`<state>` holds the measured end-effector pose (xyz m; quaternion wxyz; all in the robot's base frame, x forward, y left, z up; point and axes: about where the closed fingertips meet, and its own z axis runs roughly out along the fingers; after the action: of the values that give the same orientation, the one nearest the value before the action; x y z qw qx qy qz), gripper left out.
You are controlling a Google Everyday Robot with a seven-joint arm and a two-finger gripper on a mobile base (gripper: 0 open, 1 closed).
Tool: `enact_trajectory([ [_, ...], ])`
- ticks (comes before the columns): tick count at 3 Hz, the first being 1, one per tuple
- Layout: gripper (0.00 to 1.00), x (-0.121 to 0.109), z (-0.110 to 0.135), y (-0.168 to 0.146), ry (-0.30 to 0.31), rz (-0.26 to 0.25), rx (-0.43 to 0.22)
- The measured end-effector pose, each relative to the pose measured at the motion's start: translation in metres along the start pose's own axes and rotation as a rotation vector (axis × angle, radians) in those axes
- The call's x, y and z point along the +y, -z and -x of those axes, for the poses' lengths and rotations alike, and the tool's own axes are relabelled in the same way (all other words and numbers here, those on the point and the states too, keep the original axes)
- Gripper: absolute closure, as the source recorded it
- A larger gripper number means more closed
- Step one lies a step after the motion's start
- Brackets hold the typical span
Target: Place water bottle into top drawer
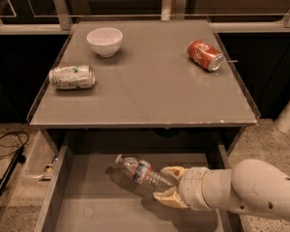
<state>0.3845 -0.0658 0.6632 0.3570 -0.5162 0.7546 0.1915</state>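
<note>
One gripper (167, 184), jaws pinching the water bottle (141, 171), hangs between the top drawer (87, 208) walls.

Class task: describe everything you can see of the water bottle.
The water bottle is small, clear, ribbed plastic with a white cap and a red, white and blue label band. It is tilted, cap pointing up-left, over the floor of the open top drawer, its base end clamped in the gripper on its right. Its shadow falls beneath.

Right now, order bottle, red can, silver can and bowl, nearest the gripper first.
1. water bottle, in the gripper over the top drawer.
2. red soda can, back right, and silver-green can, left: too close to call.
3. white bowl, back left.
</note>
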Motion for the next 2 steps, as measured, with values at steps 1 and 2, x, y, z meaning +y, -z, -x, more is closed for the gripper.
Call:
enact_trajectory([
  [1,1.0,-0.018,-0.006,-0.019,0.035,-0.016,-0.007],
  [2,1.0,-0.035,-0.015,-0.029,0.084,-0.015,-0.013],
])
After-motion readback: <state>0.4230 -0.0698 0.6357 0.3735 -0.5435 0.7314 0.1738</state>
